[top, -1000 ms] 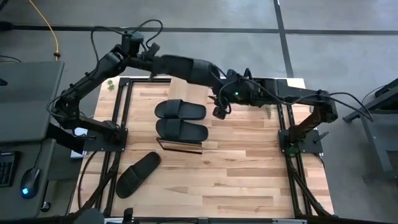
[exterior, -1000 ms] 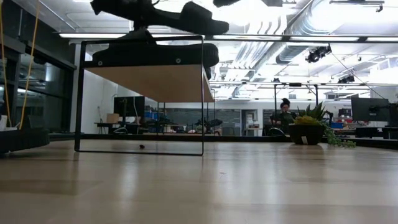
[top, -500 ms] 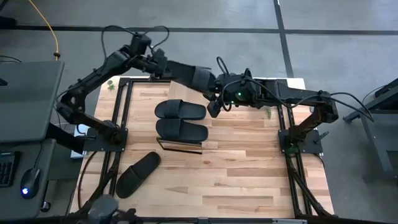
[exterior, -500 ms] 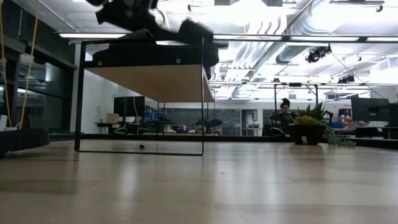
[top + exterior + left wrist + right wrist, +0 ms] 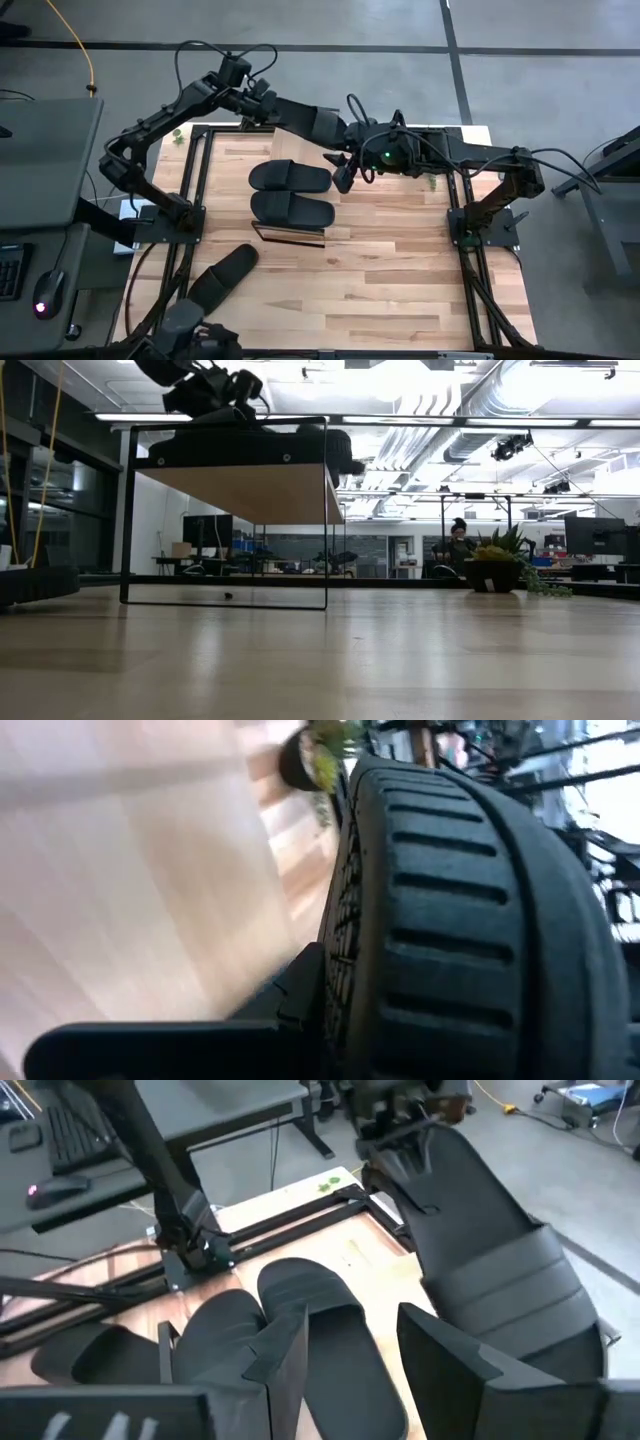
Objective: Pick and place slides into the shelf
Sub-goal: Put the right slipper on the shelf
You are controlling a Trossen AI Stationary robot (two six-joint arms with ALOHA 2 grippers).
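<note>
So far the shelf [image 5: 290,236] carries two slides [image 5: 291,193], a third slide [image 5: 500,1275] hangs clamped in the left gripper [image 5: 275,108] above the far edge, a fourth [image 5: 222,279] waits near the front, and the right gripper [image 5: 345,177], fingers parted, hovers beside the shelf.

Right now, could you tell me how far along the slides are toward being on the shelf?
Two slides already lie on the shelf. A third slide is in hand: the left gripper holds it in the air beyond the shelf's far end, with the right gripper open beside it. The fourth slide lies on the table.
</note>
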